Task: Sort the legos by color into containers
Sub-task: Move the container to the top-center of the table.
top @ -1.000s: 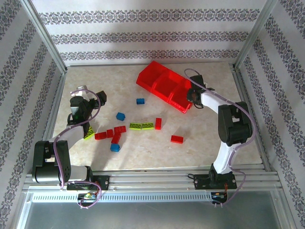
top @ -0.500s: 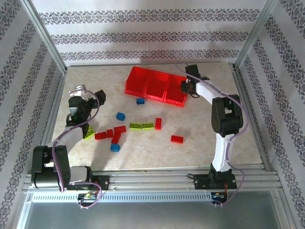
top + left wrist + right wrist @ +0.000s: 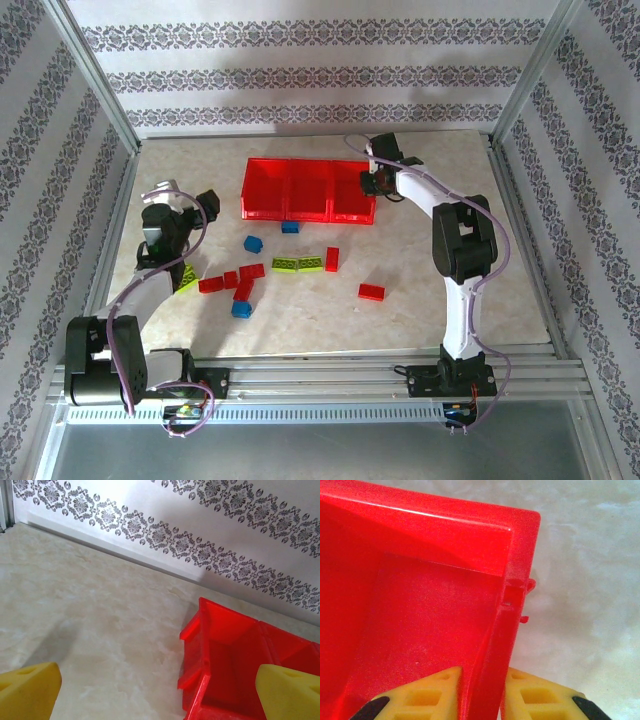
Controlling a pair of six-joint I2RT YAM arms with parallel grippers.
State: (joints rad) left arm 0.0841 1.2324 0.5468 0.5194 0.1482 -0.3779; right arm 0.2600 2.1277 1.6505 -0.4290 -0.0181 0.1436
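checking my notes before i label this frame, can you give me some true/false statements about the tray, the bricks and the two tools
1. The right tool is shut on the tray's end wall. True.
2. The left tool holds a lime brick. False: it is open and empty; a lime brick lies on the table.
3. A blue brick lies just in front of the tray. True.
4. The tray has four compartments. False: it has three.
5. A red brick sits inside the tray. False: none shows inside; the red bricks lie on the table.
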